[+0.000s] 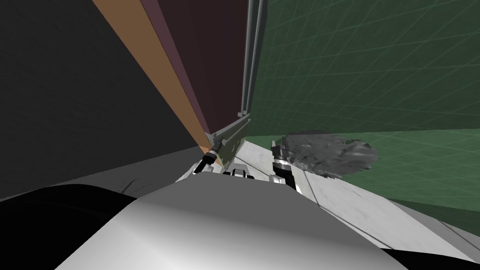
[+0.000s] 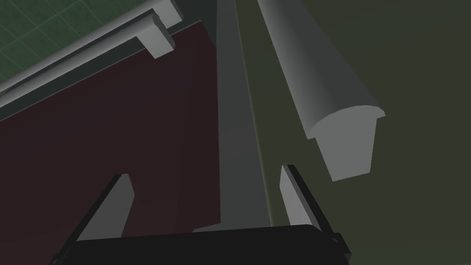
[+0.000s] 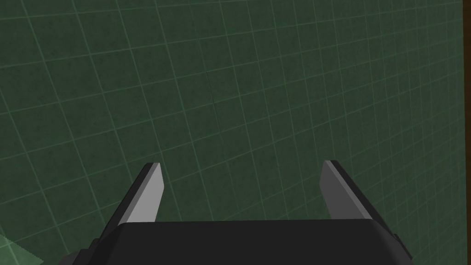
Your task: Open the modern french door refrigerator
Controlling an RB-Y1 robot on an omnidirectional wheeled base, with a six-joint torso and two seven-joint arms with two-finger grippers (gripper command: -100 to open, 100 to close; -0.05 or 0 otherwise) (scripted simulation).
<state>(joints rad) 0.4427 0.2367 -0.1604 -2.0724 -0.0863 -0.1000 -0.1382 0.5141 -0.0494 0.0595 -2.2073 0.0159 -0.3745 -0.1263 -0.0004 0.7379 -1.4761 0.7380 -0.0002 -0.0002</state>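
Ahead, three grey handles (image 2: 340,133); left gripper (image 2: 205,173) spread.

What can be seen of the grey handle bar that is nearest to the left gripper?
The handle bar is a long, plain light grey bar with a rounded front and a flat cut end. It runs along a dark olive door face and seems fixed to it. Its end lies just beyond one finger of the open left gripper, outside the gap between the fingers. The gripper does not touch it.
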